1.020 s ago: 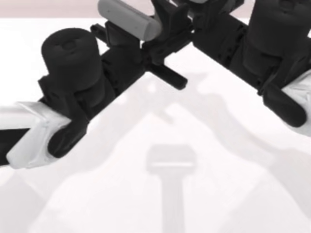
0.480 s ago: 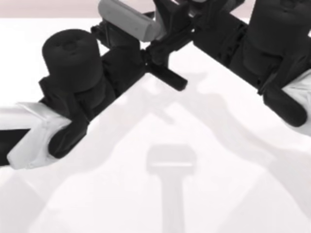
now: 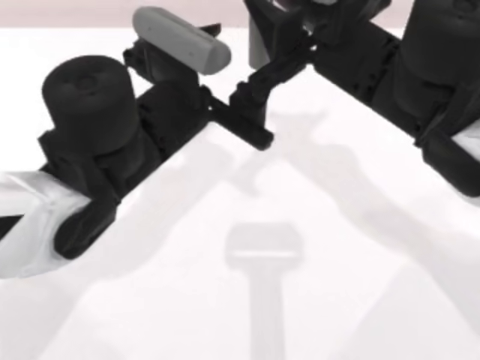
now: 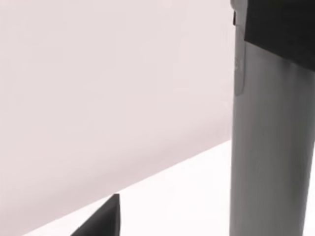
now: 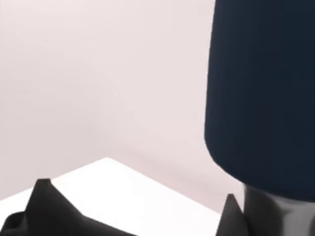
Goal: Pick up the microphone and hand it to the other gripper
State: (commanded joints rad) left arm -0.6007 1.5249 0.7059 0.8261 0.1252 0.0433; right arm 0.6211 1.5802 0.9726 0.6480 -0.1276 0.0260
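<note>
Rendered simulation, bare white table (image 3: 150, 300)

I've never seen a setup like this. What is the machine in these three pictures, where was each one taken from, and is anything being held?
These are two robot arms at a white table, each ending in a black tool. One picture looks down from above. The other two come from cameras on each arm's wrist. From above, the left tool and right tool meet at the far edge, with the microphone raised between them. The left wrist view shows its grey handle, the right wrist view its navy head. Which tool grips it is unclear. Only shadows lie on the table.
</note>
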